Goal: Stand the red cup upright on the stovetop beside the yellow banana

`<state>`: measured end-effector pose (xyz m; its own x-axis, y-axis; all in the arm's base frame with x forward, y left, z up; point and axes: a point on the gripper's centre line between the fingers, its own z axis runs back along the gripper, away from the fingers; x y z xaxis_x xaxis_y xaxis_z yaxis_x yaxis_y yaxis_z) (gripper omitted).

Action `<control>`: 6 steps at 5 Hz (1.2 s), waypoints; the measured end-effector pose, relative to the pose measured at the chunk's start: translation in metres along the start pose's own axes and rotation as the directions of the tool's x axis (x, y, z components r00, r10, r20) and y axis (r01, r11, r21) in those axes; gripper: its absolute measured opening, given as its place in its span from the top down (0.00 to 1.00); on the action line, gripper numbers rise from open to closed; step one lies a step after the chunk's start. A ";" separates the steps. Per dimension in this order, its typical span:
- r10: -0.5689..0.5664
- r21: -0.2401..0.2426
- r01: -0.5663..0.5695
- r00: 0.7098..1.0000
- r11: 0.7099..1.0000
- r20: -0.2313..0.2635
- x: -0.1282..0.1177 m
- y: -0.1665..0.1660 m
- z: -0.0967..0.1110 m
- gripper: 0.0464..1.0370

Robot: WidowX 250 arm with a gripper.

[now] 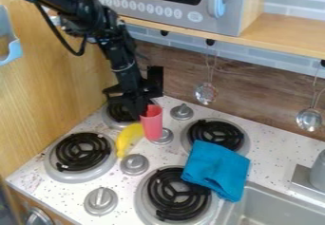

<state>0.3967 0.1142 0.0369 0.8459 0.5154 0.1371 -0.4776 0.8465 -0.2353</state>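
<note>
The black gripper [139,109] hangs down over the back left burner, touching or right beside the upper left side of a red cup [151,123]. Whether it holds the cup cannot be made out. The cup is roughly upright, in front of a small grey knob. A yellow banana [129,138] lies just left of the cup, below the gripper. To the right, a folded blue cloth [216,168] lies across parts of the two right burners and reaches the sink's edge.
Front left burner [82,152], front right burner [177,193] and several grey knobs [134,164] surround the banana. The sink [279,206] is at lower right. A microwave [171,5] sits above; ladles [205,93] hang on the back wall. A wooden panel [51,91] stands left.
</note>
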 end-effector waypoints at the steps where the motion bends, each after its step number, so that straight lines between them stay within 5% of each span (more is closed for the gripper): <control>1: -0.026 -0.052 0.027 1.000 0.998 0.006 0.000 -0.002 -0.001 0.96; 6: -0.037 -0.007 0.037 0.998 0.999 0.041 -0.006 0.013 -0.034 0.96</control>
<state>0.3941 0.1175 0.0003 0.8525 0.4891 0.1847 -0.4444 0.8640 -0.2365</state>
